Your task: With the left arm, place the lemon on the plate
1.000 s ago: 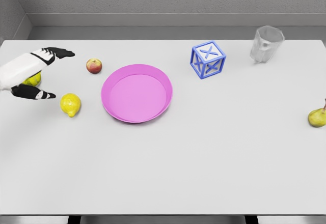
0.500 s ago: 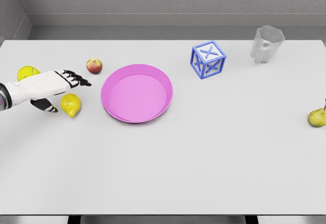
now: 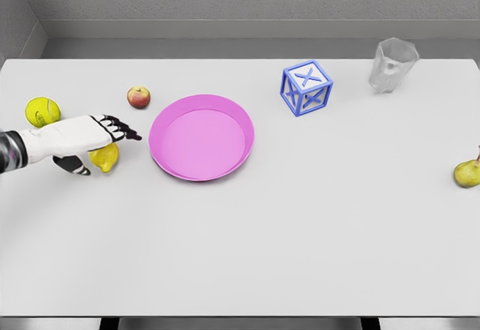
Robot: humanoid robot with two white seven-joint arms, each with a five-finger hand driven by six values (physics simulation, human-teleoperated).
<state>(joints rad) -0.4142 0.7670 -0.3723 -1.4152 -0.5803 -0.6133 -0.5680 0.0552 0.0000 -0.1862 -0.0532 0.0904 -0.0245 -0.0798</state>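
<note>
Left hand (image 3: 79,139) apparently over lemon (image 3: 107,159)

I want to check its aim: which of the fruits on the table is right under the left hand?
The lemon, partly hidden under the left hand; the apple and pear lie clear of it.

From here, my left robot hand (image 3: 79,139) covers only the upper part of the lemon (image 3: 107,158); most of it shows beneath the fingers (image 3: 120,128). I can't tell whether they touch it. Far right of the robot hand, the pear (image 3: 467,172) is cut by the edge.
</note>
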